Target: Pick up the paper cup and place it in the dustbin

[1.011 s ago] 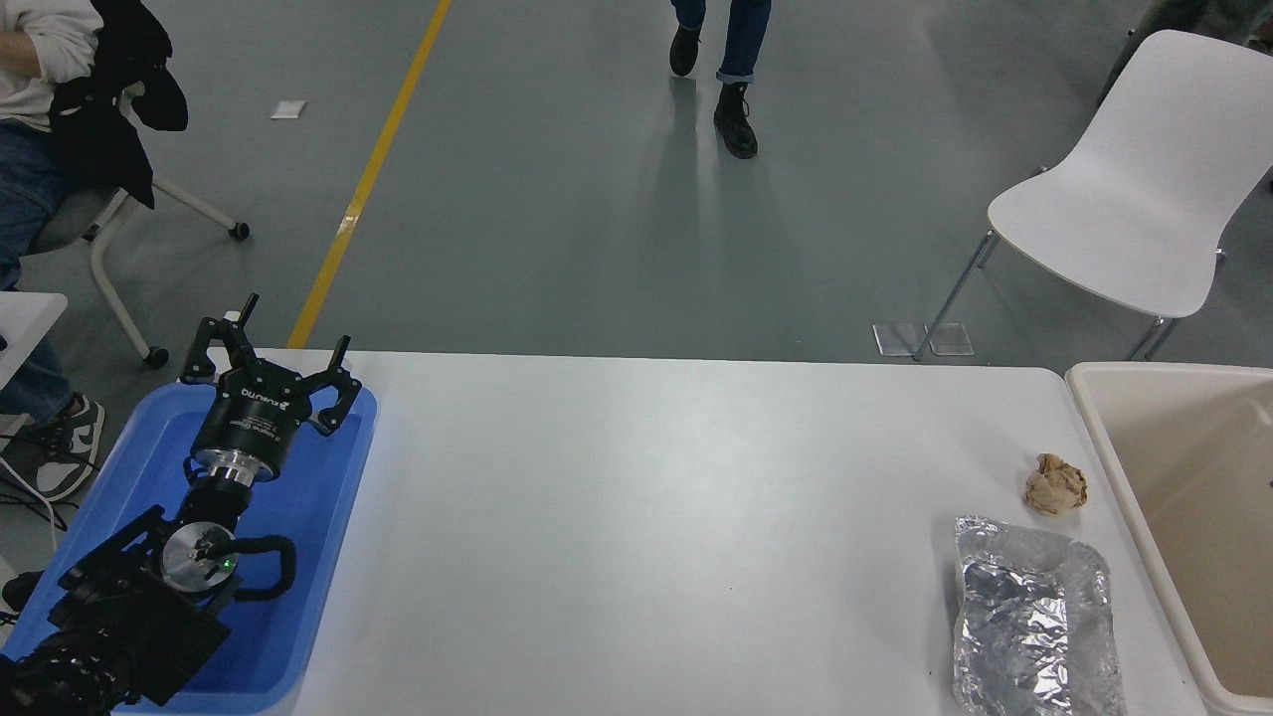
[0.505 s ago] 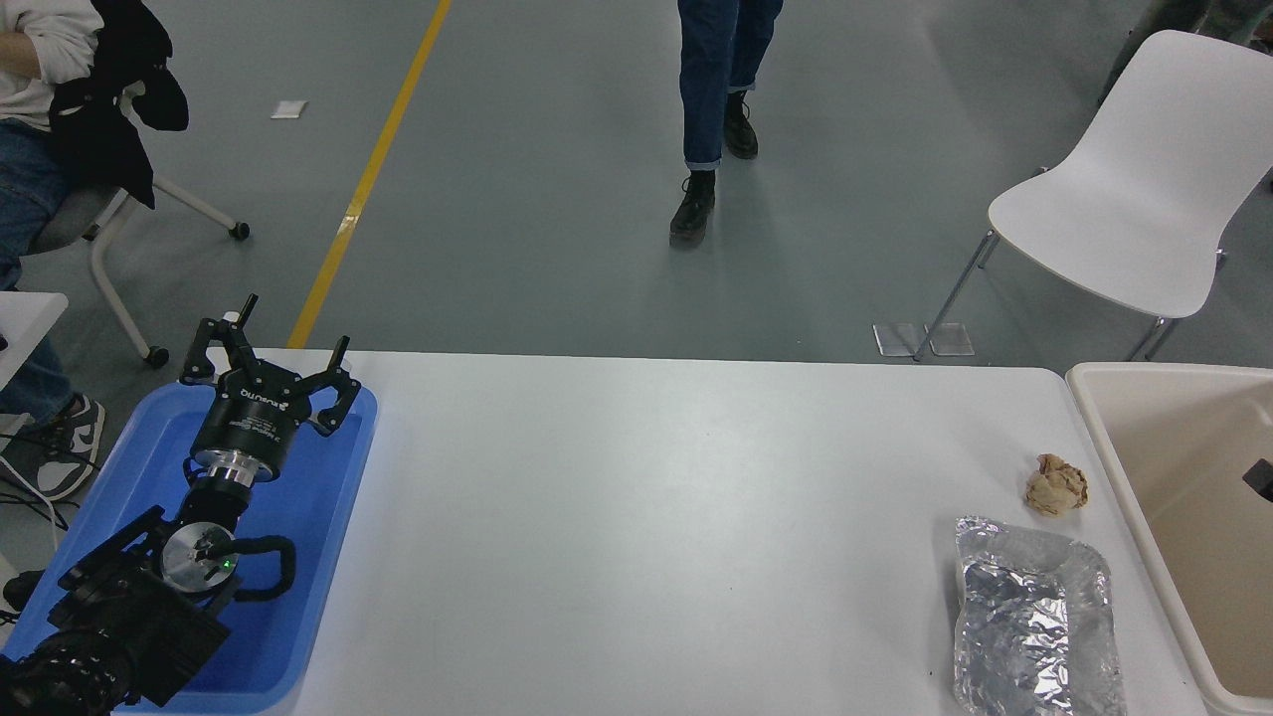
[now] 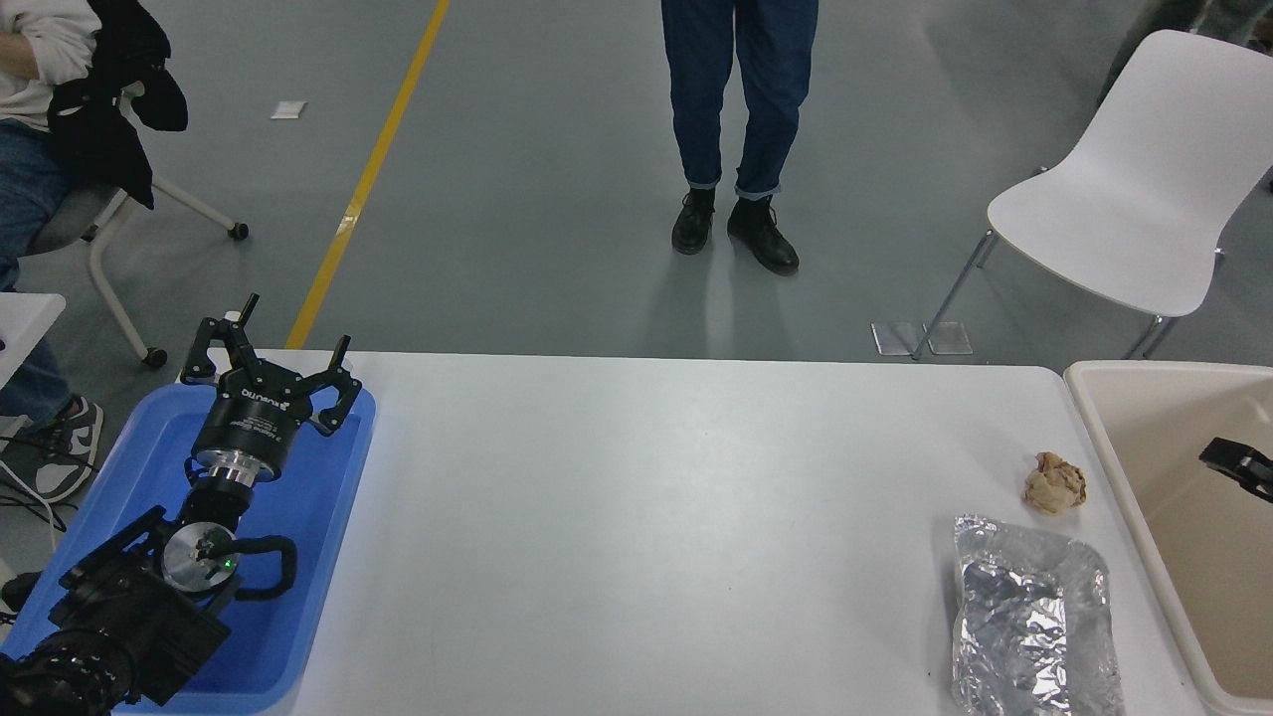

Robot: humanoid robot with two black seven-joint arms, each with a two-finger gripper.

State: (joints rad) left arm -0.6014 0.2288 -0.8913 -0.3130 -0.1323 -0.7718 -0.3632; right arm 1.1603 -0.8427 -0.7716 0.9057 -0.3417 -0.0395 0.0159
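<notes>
The paper cup is not in view. The dustbin (image 3: 1164, 447), a large cream tub, stands at the table's right end and is cut off by the picture's edge. A black tip of my right gripper (image 3: 1238, 463) comes in from the right edge over the inside of the dustbin; the rest of it is out of view, and nothing shows in it. My left gripper (image 3: 276, 356) is parked open and empty over the blue tray (image 3: 328, 517) at the lower left.
A crumpled brown paper ball (image 3: 1055, 482) and a crinkled silver foil tray (image 3: 1034, 617) lie on the white table (image 3: 646, 517) beside the dustbin. A person (image 3: 741, 109) stands beyond the far edge. A white chair (image 3: 1134, 189) is at the back right.
The tip of my right gripper has come in from the right edge over the dustbin. The person has walked up to the table's far side. The left arm has not moved.
</notes>
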